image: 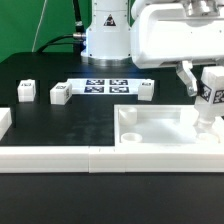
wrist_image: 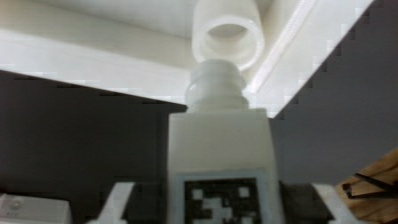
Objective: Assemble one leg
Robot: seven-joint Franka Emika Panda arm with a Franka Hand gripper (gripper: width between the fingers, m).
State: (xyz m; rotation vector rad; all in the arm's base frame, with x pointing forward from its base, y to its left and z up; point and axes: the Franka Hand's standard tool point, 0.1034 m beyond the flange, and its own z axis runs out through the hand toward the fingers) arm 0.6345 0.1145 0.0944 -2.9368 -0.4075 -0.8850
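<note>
The leg (image: 205, 108) hangs upright in the gripper (image: 203, 88), whose 2 fingers are clamped on its sides. Its narrow tip points at a round corner hole (wrist_image: 228, 35) of the tray (image: 165, 135), near the desk's edge on the exterior view's right. The tip looks close to the hole but not seated (I can't tell if it touches). I'd say it is grasped and lined up, with inserting and twisting left. 3 spare legs (image: 60, 95) sit toward the desk's far edge by the marker board (image: 105, 87).

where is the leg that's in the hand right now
The small white plastic cuboid leg is upright in the hand at the exterior view's right, its lower end at the round corner hole of the large white square tray.
</note>
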